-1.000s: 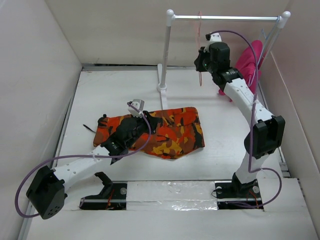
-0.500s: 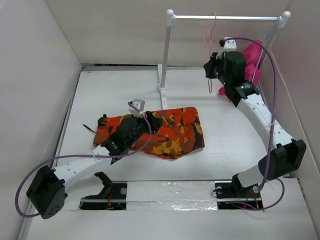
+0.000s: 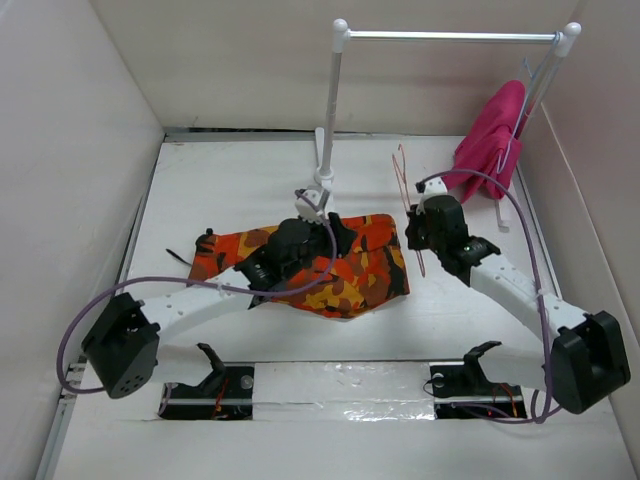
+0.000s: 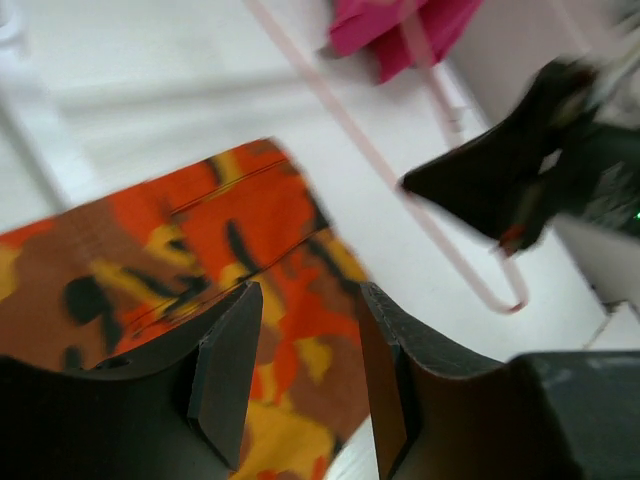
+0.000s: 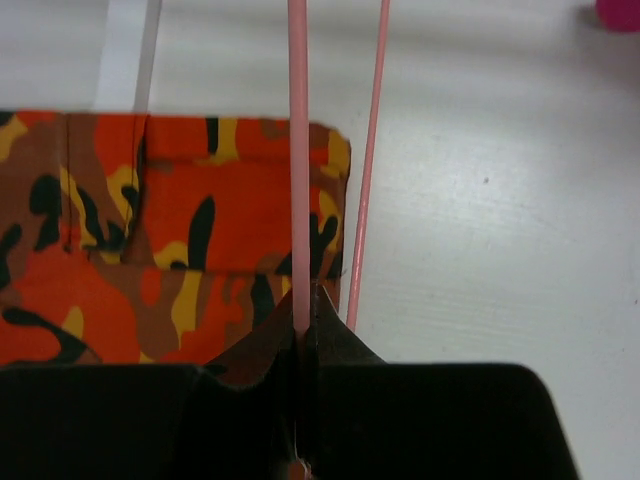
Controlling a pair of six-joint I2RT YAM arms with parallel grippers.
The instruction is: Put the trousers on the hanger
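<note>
Right gripper (image 5: 303,305) clamps the hanger (image 5: 297,150) just beside the trousers (image 5: 170,230).

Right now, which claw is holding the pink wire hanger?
The right gripper, shut on the salmon-pink hanger; the left gripper hangs open over the camouflage trousers.

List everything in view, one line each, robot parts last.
trousers: one, orange, red, yellow and black camouflage, folded flat mid-table.
hanger: one, salmon-pink wire, beside the trousers' right edge, in the right gripper.
garment: one, magenta-pink, hanging by the rail's right post.
rail frame: one, white tube, at the table's far side.
table: one, white, under everything.
left gripper: one, black, open, above the trousers.
right gripper: one, black, shut on the hanger.
</note>
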